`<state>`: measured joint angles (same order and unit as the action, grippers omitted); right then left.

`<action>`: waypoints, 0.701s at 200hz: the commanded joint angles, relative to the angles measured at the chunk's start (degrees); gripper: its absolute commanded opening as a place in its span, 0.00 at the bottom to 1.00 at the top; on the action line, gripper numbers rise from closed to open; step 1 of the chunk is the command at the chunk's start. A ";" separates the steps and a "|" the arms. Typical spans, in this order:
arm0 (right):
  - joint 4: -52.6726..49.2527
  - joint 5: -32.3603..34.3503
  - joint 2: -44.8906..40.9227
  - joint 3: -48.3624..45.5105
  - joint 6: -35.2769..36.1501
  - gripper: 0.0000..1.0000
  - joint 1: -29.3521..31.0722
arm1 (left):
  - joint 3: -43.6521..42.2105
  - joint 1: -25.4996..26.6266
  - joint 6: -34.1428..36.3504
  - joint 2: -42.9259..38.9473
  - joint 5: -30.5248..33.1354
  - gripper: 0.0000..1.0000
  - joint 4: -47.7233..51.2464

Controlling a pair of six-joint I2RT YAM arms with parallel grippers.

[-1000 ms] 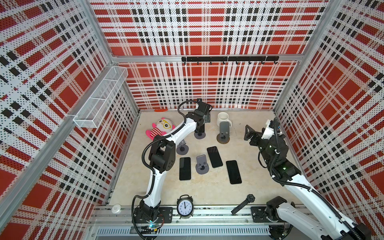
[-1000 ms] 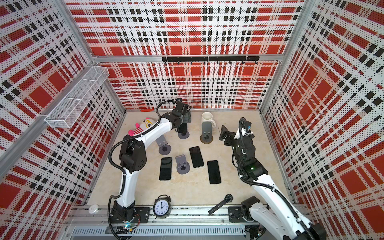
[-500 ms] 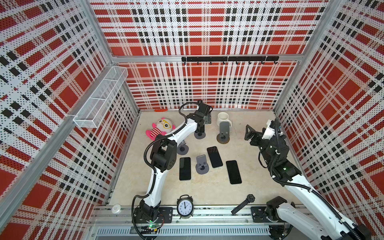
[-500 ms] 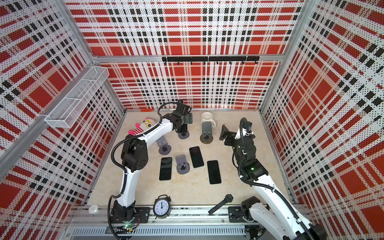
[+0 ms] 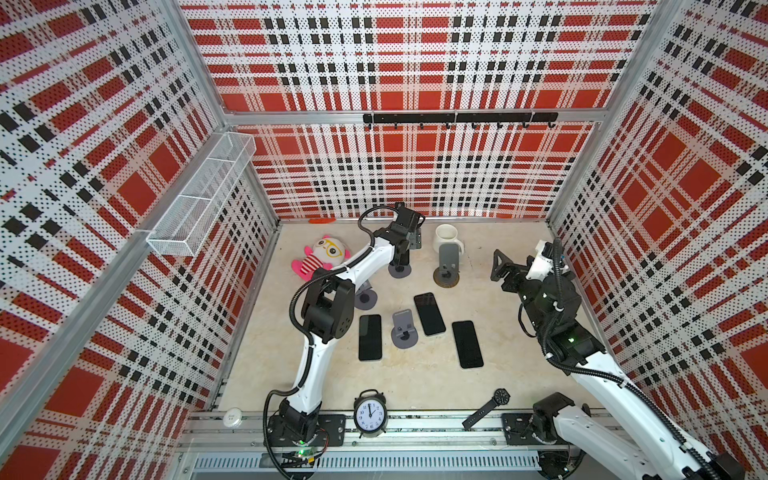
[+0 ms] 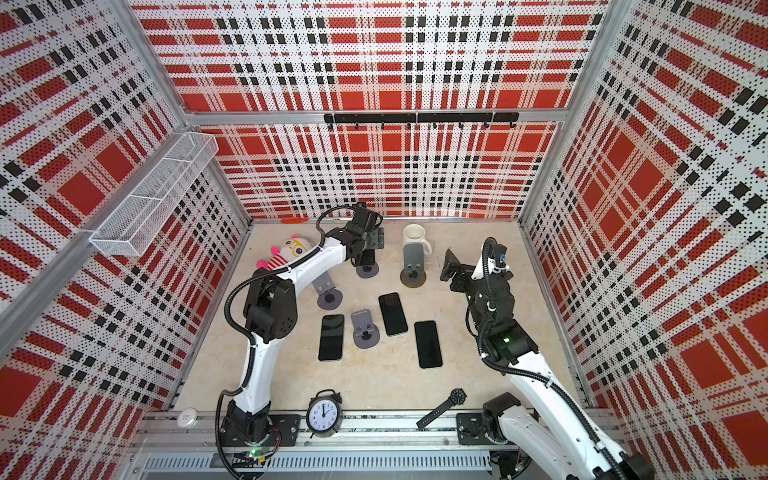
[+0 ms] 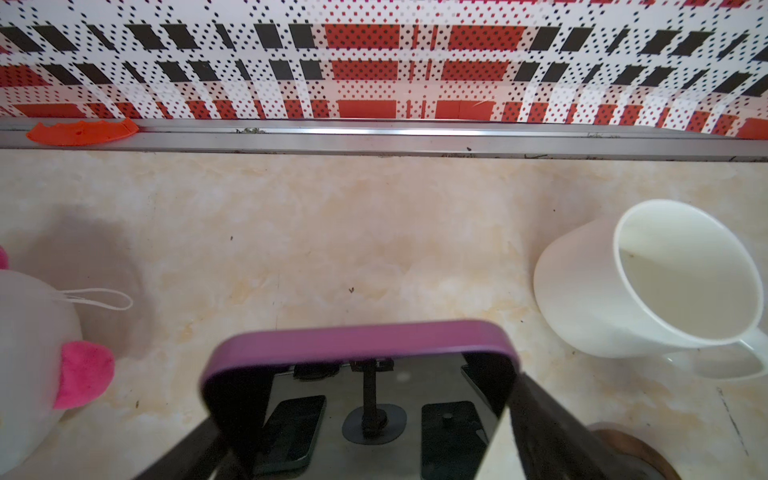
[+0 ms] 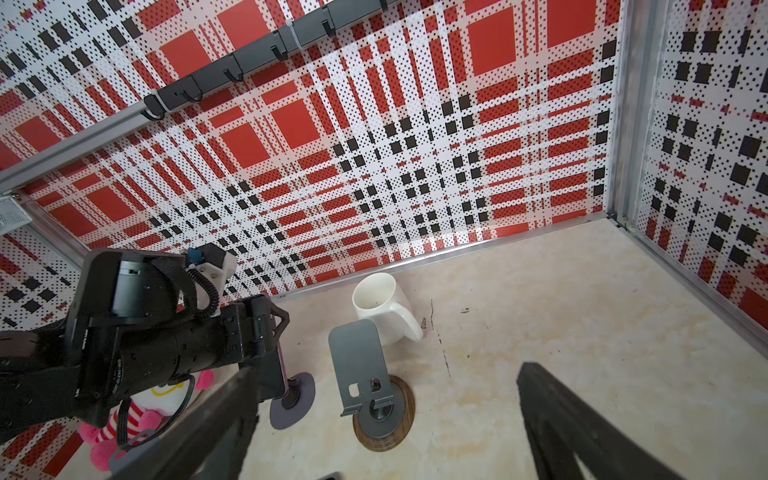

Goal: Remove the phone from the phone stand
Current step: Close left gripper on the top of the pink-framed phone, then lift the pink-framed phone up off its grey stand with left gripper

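No brand or label can be read; the alarm clock (image 5: 370, 413) at the front rail has numerals too small to make out. The phone (image 7: 357, 345), purple along its top edge, stands upright on the rear phone stand (image 5: 400, 271), near the back wall between the plush toy (image 5: 322, 259) and the white mug (image 5: 446, 237). The left fingers (image 7: 548, 424) are closing on its two long edges. The right fingers (image 8: 552, 415) are spread wide with nothing between them, raised over the right side of the surface (image 5: 415, 374). Bare surface runs from the phone to the back rail, where an orange scrap (image 7: 83, 132) lies, and the right rear corner is open. The mug's plain white inside shows, and just in front of it a grey stand on a wooden disc (image 5: 448, 266) carries no load. Three dark phones lie flat mid-surface (image 5: 370, 337) (image 5: 429, 313) (image 5: 467, 344) around another grey stand (image 5: 404, 330). A wristwatch (image 5: 486, 409) lies by the front edge, and a wire basket (image 5: 203, 195) hangs on the left wall
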<state>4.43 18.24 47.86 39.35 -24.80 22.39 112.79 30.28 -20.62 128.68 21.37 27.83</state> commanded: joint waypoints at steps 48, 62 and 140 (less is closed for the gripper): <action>1.29 0.34 -0.58 -0.94 0.37 1.00 -0.43 | 1.29 -0.31 -0.21 -0.27 0.99 0.82 0.02; 1.54 0.26 -0.43 -0.99 0.28 1.00 -0.56 | 1.46 -0.30 -0.25 -0.35 0.96 0.82 -0.02; 1.64 -0.13 -0.22 -1.12 0.19 1.00 -0.78 | 0.63 -0.31 -0.12 -0.89 1.17 0.74 -0.03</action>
<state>4.60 18.22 47.88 38.81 -24.75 22.22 112.79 30.28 -20.67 128.68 21.85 27.90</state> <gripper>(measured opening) 0.998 0.767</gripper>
